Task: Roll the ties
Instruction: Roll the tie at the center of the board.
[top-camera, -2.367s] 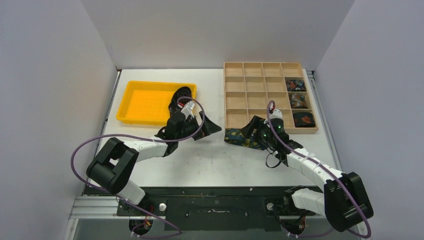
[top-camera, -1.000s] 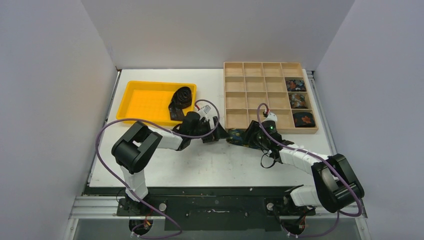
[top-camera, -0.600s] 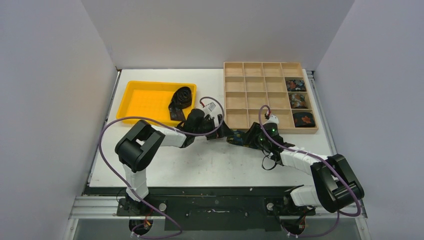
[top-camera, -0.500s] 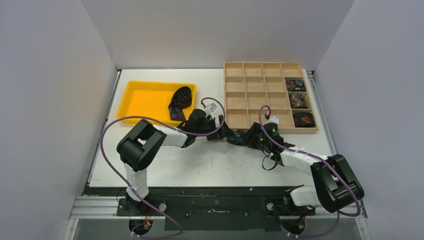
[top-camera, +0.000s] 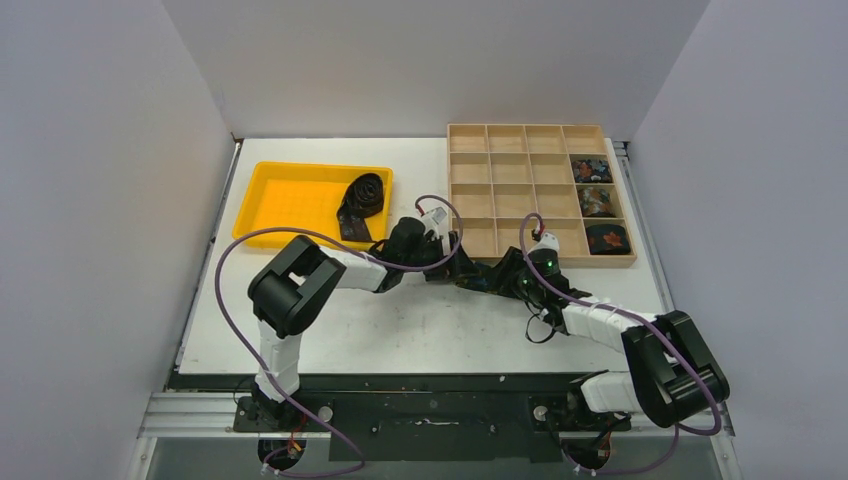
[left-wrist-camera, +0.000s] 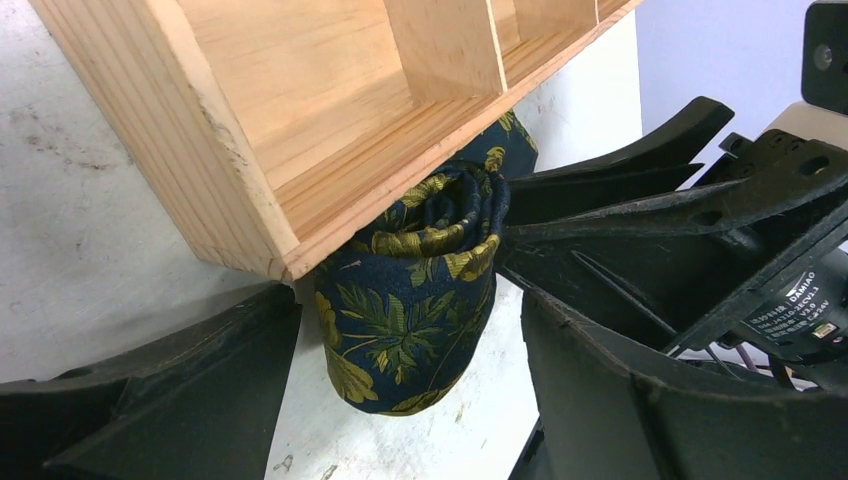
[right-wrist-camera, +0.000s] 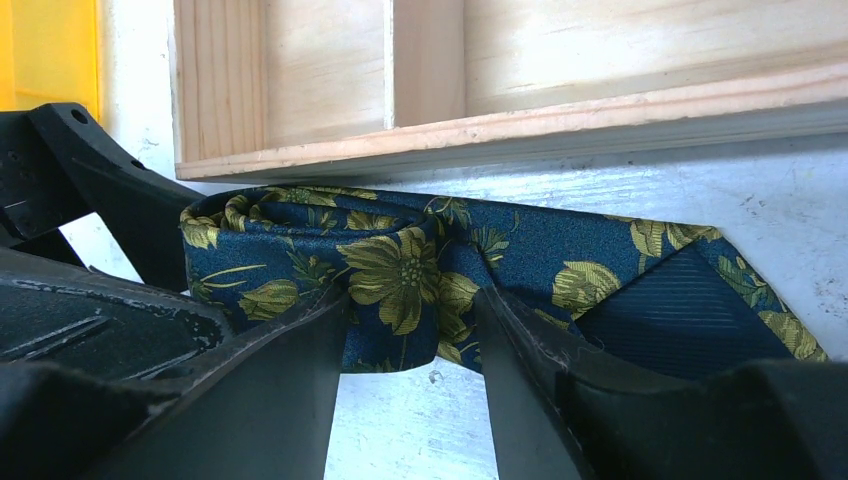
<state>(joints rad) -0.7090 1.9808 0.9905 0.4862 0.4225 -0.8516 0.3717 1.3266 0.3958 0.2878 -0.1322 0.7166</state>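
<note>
1. The navy floral tie (left-wrist-camera: 400, 340) lies on the worktop (top-camera: 420, 330), against the near wall of the wooden box (top-camera: 510, 165) at its near-left corner.
2. Its left part is wound into a coil. The rest runs right along the wall as a flat strip, and a dark ribbed lining shows at the wide end.
3. The left fingers (left-wrist-camera: 180, 400) are spread wide, one on each side of the coil. They are close to the fabric but not pressing it.
4. The right fingers (right-wrist-camera: 250, 400) come in from the near side and pinch the coiled part, with fabric filling the gap between them.
5. Three rolled ties (top-camera: 596, 202) sit in the box's rightmost column, one in each of its three nearer compartments.
6. A black tie (top-camera: 362, 198) lies loosely coiled at the right end of the yellow tray (top-camera: 290, 205), left of the box.
</note>
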